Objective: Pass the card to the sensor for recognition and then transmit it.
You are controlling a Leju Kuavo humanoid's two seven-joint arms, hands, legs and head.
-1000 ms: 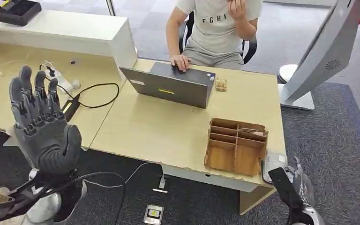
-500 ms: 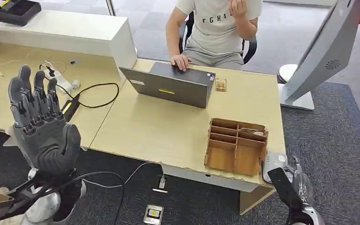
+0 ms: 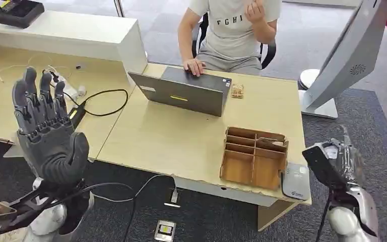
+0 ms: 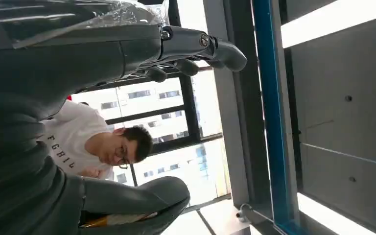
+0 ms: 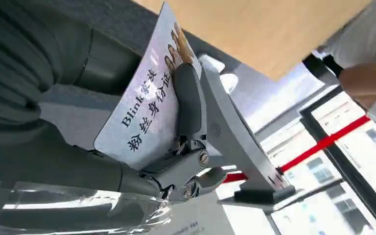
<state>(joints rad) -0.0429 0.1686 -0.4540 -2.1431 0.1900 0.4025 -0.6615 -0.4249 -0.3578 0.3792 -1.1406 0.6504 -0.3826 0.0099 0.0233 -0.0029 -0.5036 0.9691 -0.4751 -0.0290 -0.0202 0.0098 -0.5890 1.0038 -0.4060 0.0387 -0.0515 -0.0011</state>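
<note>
My right hand (image 3: 334,162) hovers just off the table's near right corner, to the right of the grey sensor pad (image 3: 296,183) and slightly above it. In the right wrist view it holds a pale printed card (image 5: 139,110), pinched flat between a finger (image 5: 188,105) and the thumb. My left hand (image 3: 48,132) is raised upright over the left desk, fingers straight and apart, holding nothing. The left wrist view shows its fingers (image 4: 203,46) spread against a window.
A wooden compartment organizer (image 3: 254,156) stands beside the sensor. A person (image 3: 232,25) sits behind an open laptop (image 3: 181,92) at the table's far side. A white stand (image 3: 340,65) rises at right. Cables (image 3: 101,103) and a small device (image 3: 165,230) lie at left and on the floor.
My right hand has lifted up and to the right, away from over the sensor pad, which now shows fully. The left hand has barely shifted.
</note>
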